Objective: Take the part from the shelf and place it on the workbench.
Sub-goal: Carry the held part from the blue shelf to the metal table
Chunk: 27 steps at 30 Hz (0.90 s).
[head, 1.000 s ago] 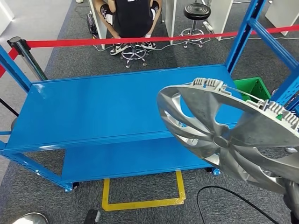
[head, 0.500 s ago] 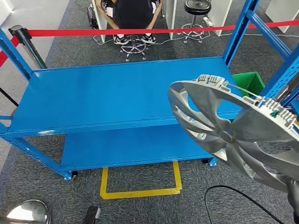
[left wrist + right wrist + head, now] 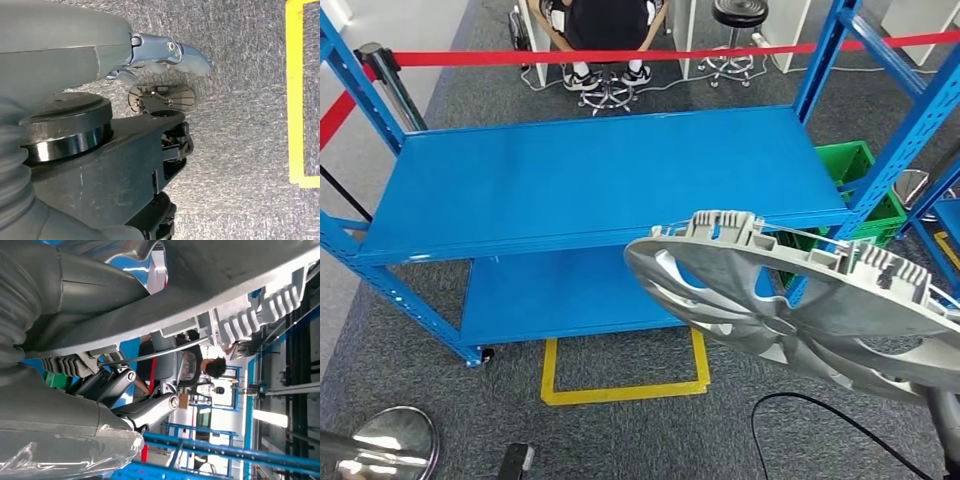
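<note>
Part carried clear of shelf

Gripped by right hand [image 3: 113, 390], apparently at rim; silver part [image 3: 803, 300] now lower, off blue shelf [image 3: 599, 190] front edge. Left hand [image 3: 166, 55] hanging, holding nothing, fingers seemingly apart. Bench placement pending.

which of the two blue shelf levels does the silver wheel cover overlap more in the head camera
The lower level: the silver wheel cover hides its right end, while the upper level is covered just at its front right edge.
</note>
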Each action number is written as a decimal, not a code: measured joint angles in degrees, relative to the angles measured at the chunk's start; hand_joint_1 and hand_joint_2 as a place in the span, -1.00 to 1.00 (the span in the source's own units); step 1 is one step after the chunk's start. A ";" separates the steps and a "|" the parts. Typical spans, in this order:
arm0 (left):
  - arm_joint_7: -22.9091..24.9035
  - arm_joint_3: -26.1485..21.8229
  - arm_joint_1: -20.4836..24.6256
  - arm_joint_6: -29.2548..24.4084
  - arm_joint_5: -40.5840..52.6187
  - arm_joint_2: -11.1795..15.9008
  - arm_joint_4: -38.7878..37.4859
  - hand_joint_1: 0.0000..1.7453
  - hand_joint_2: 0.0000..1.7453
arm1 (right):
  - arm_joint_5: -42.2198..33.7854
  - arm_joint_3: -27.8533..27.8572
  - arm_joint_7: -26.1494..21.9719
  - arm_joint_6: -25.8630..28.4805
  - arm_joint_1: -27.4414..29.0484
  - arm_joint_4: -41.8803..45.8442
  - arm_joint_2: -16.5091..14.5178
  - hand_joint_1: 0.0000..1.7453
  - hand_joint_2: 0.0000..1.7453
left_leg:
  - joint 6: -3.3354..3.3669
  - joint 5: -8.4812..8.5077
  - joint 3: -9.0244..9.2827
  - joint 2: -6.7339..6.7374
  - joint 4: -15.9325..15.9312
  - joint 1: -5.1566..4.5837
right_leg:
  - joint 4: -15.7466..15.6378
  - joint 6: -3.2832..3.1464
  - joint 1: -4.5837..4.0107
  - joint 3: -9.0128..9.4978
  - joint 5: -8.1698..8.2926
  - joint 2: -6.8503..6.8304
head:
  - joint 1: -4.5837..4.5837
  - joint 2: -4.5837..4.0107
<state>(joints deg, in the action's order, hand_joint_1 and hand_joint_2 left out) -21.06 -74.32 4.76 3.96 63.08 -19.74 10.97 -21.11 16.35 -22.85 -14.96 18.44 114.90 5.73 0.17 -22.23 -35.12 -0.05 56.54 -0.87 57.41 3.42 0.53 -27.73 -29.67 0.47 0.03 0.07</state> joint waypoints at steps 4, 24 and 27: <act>0.03 -0.03 -0.04 0.00 0.00 0.08 0.00 -1.00 1.00 | 0.01 -0.04 -0.07 0.07 -0.18 -0.02 0.00 1.00 1.00 | -1.41 -2.62 -1.28 -0.03 2.18 0.18 | -0.37 -2.10 0.17 -1.77 1.76 -0.25 | -0.26 0.00; 2.29 0.44 0.23 -0.09 2.97 0.00 0.00 -1.00 1.00 | 4.57 -7.11 -1.34 6.20 -5.39 -2.93 1.37 1.00 1.00 | 1.55 -2.60 3.79 0.10 -1.73 0.18 | 16.28 0.43 0.50 -12.55 -2.14 -0.35 | 0.02 0.00; 2.29 0.48 0.24 -0.08 2.97 -0.01 0.00 -1.00 1.00 | 4.61 -7.85 -1.36 6.21 -5.55 -3.33 1.66 1.00 1.00 | 1.24 -1.07 1.32 0.06 -1.04 0.00 | 9.79 -0.01 0.34 -5.87 1.60 -0.36 | 0.01 0.00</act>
<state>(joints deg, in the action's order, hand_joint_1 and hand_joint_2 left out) -18.78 -73.84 5.00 3.88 66.05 -19.75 10.97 -16.50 8.50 -24.20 -8.74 12.89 111.57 7.38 1.41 -23.30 -33.80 0.01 55.50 -0.87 67.19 3.41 0.87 -33.59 -28.07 0.11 0.04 0.07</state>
